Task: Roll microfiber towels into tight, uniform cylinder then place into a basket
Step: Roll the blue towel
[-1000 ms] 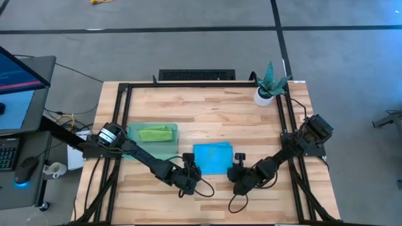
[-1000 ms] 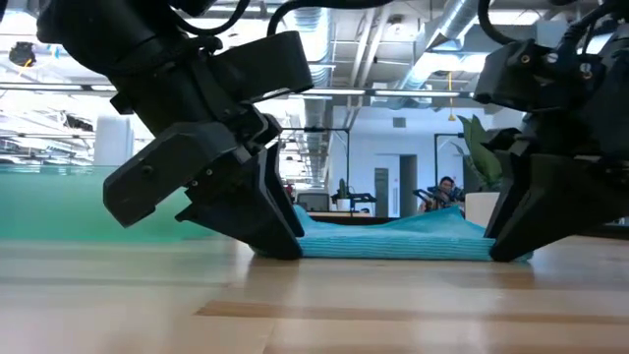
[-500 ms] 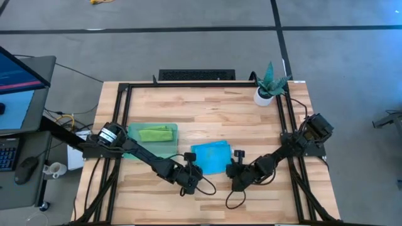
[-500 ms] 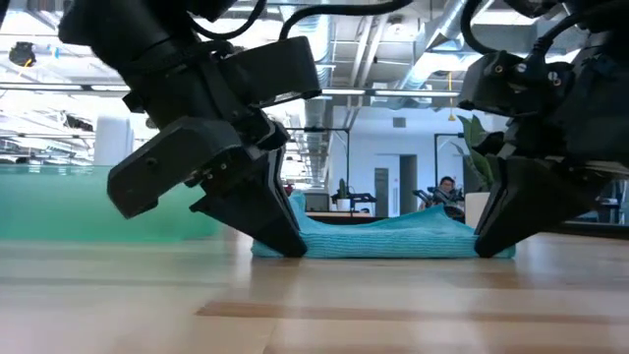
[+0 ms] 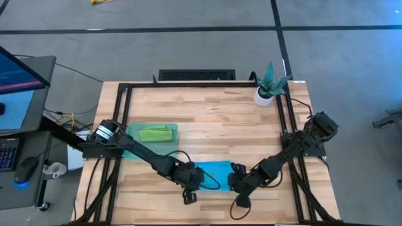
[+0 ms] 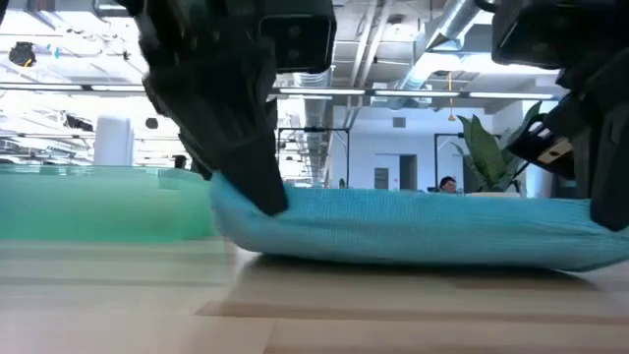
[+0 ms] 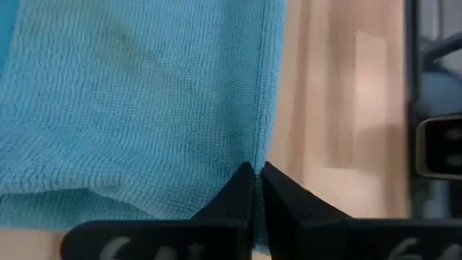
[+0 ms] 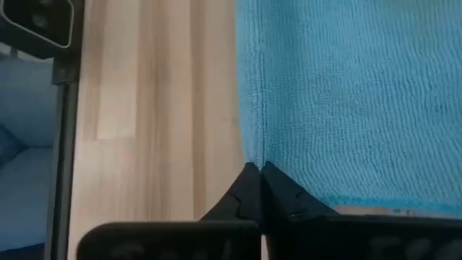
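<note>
Low in the high view, the left claw (image 5: pixel 193 179) and right claw (image 5: pixel 237 182) each pinch a near corner of the blue towel (image 5: pixel 212 171), probably to start a roll. The green towel (image 5: pixel 155 133) already sits in the basket (image 5: pixel 168 148), left of centre.

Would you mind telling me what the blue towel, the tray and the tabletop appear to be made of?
Blue towel: soft looped microfiber-like cloth, matte; fine woven texture and a stitched hem show.
Tray: probably plastic, translucent teal; light passes through its wall.
Tabletop: light wood with a smooth finish; plank seams and grain are visible.
</note>
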You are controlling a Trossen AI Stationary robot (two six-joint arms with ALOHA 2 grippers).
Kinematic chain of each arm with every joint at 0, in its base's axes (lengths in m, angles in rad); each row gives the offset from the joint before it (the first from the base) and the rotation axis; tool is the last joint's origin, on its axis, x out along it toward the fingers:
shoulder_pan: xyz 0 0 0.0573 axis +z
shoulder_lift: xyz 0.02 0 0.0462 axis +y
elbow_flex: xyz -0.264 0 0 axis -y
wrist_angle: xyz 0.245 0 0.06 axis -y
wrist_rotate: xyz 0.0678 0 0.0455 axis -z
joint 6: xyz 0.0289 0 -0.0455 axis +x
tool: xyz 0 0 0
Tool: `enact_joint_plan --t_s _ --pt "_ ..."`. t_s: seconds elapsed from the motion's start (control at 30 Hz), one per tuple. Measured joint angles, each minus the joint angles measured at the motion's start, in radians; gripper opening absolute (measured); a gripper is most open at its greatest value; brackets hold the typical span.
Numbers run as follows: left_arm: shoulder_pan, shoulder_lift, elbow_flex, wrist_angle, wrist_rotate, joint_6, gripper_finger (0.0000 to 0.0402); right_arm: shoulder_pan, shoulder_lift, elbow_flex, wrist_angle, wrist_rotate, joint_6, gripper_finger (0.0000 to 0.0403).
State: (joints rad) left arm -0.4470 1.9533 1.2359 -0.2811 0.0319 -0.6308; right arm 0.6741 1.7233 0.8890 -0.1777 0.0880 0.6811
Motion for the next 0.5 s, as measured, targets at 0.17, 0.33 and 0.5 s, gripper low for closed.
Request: enact_joint_plan --t_s 0.17,0.33,0.5 --pt "0.014 -0.001 0.004 -0.037 0.028 -0.104 0.0006 -0.041 0.000 0.005 -0.027 0.007 0.086 0.0007" --pt "0.033 -0.002 0.004 -0.114 0.025 -0.152 0.0006 -0.106 0.000 0.005 -0.013 -0.069 0.123 0.0011" --pt "0.035 -0.003 0.005 -0.132 0.039 -0.151 0.0006 -0.139 0.000 0.006 -0.012 -0.090 0.096 0.0008"
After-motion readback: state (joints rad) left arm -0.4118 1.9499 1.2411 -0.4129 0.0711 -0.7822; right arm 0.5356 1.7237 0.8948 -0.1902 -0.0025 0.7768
